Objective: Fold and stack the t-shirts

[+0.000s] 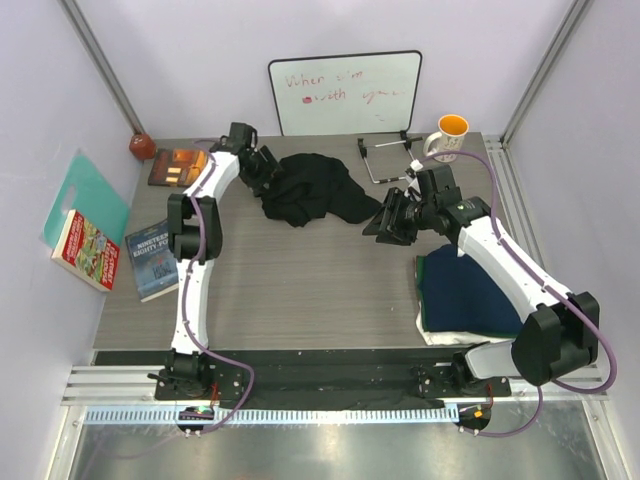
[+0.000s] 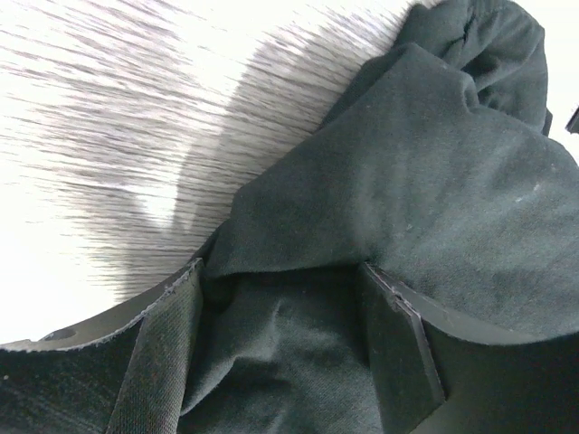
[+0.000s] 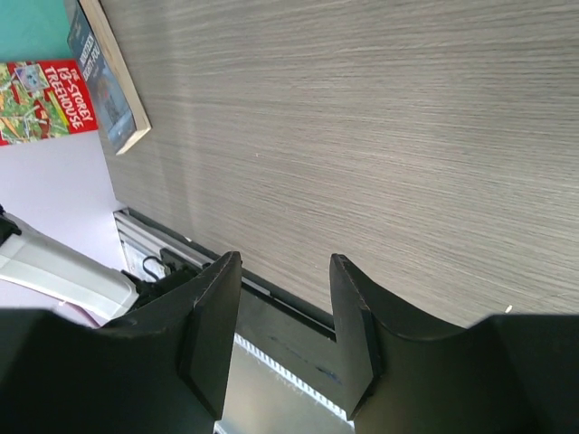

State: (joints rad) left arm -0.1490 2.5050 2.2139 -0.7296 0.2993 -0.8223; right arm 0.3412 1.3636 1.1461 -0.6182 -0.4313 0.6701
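The crumpled black cloth t-shirt lies toward 12 o'clock on the grey wood-grain counter. A folded navy t-shirt rests at 4 o'clock. The black cloth seems light, limp and not slippery, so a hem or shoulder edge is the best place to pinch. The left tool stands released, straddling a fold. The right tool is released and empty.

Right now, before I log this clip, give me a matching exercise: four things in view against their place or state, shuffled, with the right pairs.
Things:
1. black t-shirt
2. navy t-shirt
3. mug
4. right claw

Place or state:
A. folded flat, near right
B. open, holding nothing
C. far right corner
D. crumpled heap, far middle

Pairs: 1-D, 2-A, 3-C, 4-B.
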